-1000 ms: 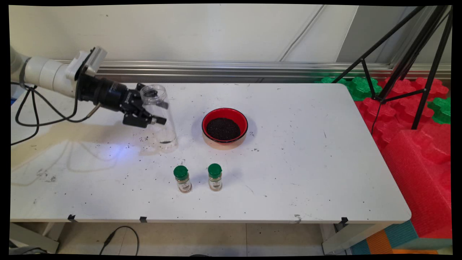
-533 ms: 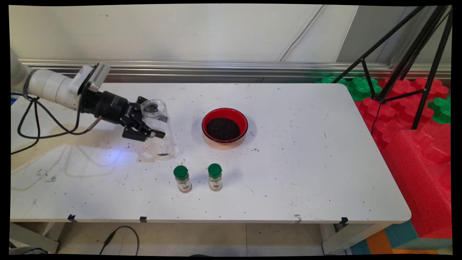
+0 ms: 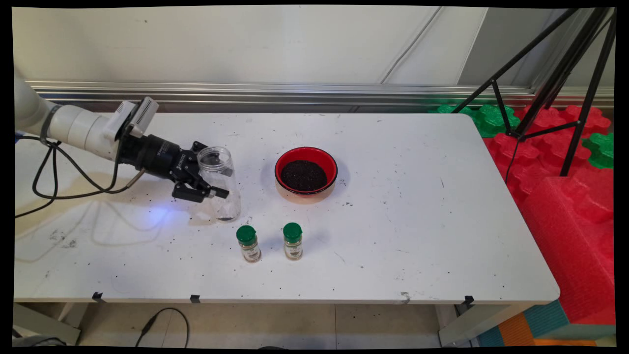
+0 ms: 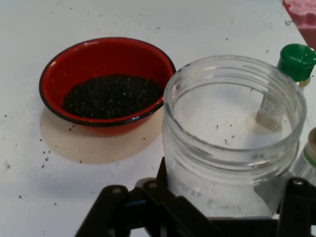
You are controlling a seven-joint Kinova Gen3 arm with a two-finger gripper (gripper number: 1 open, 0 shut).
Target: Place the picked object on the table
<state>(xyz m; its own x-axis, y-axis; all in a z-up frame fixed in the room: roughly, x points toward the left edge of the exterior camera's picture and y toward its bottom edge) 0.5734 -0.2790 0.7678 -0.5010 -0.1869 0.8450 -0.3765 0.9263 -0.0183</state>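
The black two-finger gripper (image 3: 215, 183) clasps the upright clear plastic jar (image 3: 220, 183) from its left-edge side; red bowl of dark grains (image 3: 305, 172) lies rightward on the white tabletop (image 3: 403, 221).

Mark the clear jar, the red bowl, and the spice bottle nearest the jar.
clear jar (image 3: 219, 184): main view, on its transparent side wall.
red bowl (image 3: 305, 153): main view, on its far inner wall.
spice bottle (image 3: 246, 234): main view, on its green cap.

Faint raised figures, roughly "10/27", show on the clear jar (image 4: 232, 148); the spice bottles' (image 3: 250, 244) labels are too small to read.
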